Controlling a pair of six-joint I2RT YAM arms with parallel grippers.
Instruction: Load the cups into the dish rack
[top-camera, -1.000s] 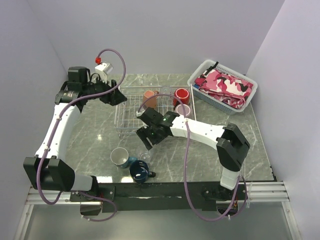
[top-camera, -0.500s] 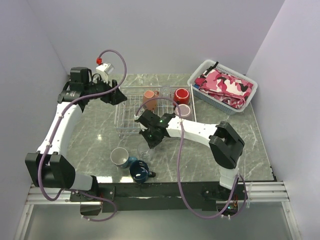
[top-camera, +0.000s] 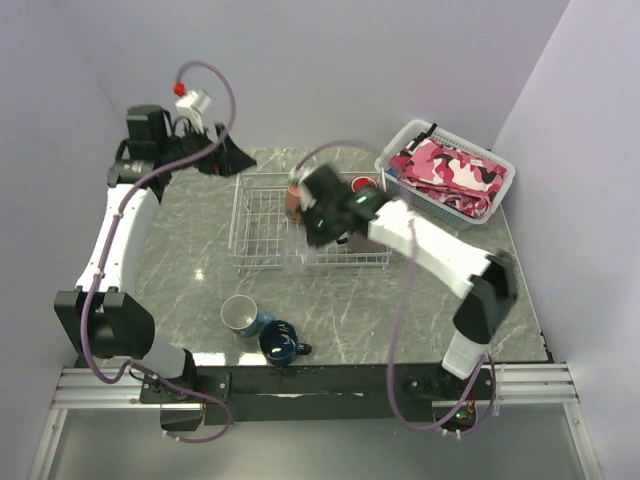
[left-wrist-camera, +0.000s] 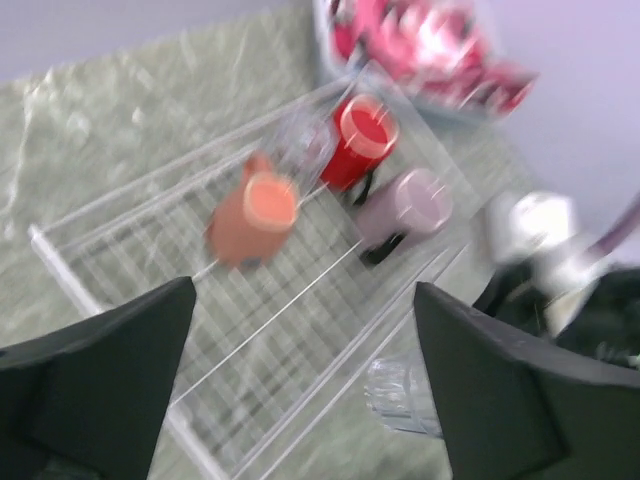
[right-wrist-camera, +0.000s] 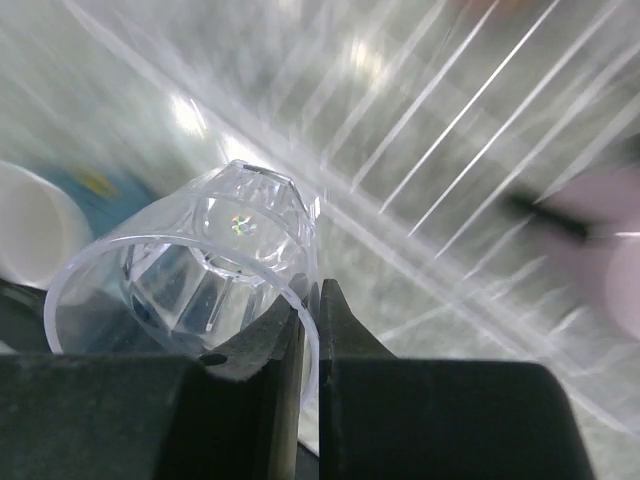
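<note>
My right gripper (right-wrist-camera: 310, 300) is shut on the rim of a clear glass (right-wrist-camera: 190, 260), one finger inside it and one outside. In the top view the glass (top-camera: 297, 250) hangs over the front rail of the wire dish rack (top-camera: 255, 215), under the right gripper (top-camera: 308, 236). Inside the rack stand a salmon mug (left-wrist-camera: 255, 210), a red mug (left-wrist-camera: 360, 135) and a mauve mug (left-wrist-camera: 410, 205). A teal mug (top-camera: 240, 315) and a navy mug (top-camera: 282, 342) sit on the table near the front edge. My left gripper (left-wrist-camera: 300, 300) is open and holds nothing, above the rack's back left corner.
A white plastic basket (top-camera: 500, 180) of pink cloth stands at the back right of the table. The right arm's forearm (top-camera: 430, 240) crosses over the rack's right end. Walls close in the table on three sides.
My right gripper shut on the clear glass on the table and lifted it back over the rack's front rail. The left gripper opened wide and moved up and back a little.
</note>
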